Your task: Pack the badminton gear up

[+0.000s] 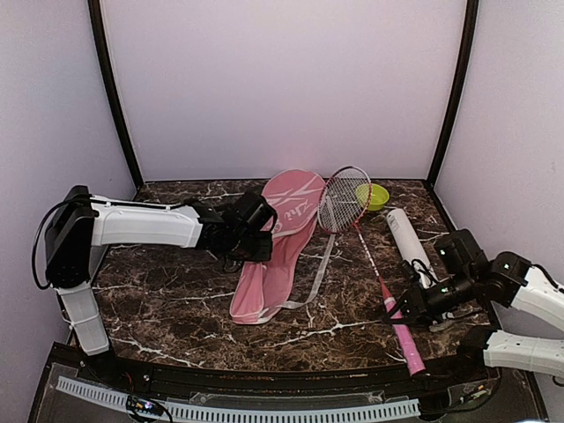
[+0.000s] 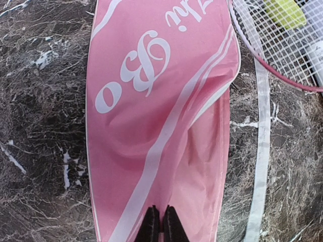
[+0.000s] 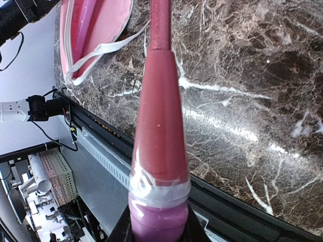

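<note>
Left gripper [image 2: 161,227]: jaws closed tight, tips holding up the fabric of the long pink racket cover [image 1: 280,238] at its left edge, about mid-length. The cover lies partly lifted on the counter [image 1: 167,300], centre of the surface, wide end toward the back wall, narrow end toward the arms, with its white strap [image 2: 261,141] trailing along its right side. Right gripper [image 3: 157,229]: jaws narrow, clamped around the pink handle of a racket [image 1: 344,201] near the counter's front right edge. The racket's shaft runs diagonally away from that grip, and its strung head lies beside the wide end of the cover, overlapping its right edge. The tall white tube [image 1: 405,233] lies on its side to the right of the shaft, apart from it. A small lime-green bowl [image 1: 373,196] sits at the back, partly behind the racket head.
</note>
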`<state>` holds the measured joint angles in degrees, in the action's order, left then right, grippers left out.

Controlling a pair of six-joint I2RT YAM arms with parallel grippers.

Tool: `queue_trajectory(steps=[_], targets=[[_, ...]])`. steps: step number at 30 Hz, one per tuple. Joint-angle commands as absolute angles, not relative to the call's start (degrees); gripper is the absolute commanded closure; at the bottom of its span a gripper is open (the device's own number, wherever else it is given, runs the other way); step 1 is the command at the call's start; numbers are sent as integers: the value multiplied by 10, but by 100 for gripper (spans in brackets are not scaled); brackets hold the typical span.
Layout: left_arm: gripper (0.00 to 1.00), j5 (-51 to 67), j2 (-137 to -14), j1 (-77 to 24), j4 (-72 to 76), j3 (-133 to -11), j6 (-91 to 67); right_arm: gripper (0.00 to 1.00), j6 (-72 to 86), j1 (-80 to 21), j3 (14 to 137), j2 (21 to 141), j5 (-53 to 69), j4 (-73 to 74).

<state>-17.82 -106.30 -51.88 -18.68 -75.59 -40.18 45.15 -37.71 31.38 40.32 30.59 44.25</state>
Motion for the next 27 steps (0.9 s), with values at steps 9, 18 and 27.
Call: queue_trajectory(steps=[9,18,27], targets=[[100,-183,-980,-481,-13,-695,-399,100,526,-375,301,347,494,458],[100,-177,-945,-481,44,-648,-364,100,652,-375,295,320,600,363],[100,-166,-932,-481,73,-628,-323,100,765,-375,276,299,611,252]])
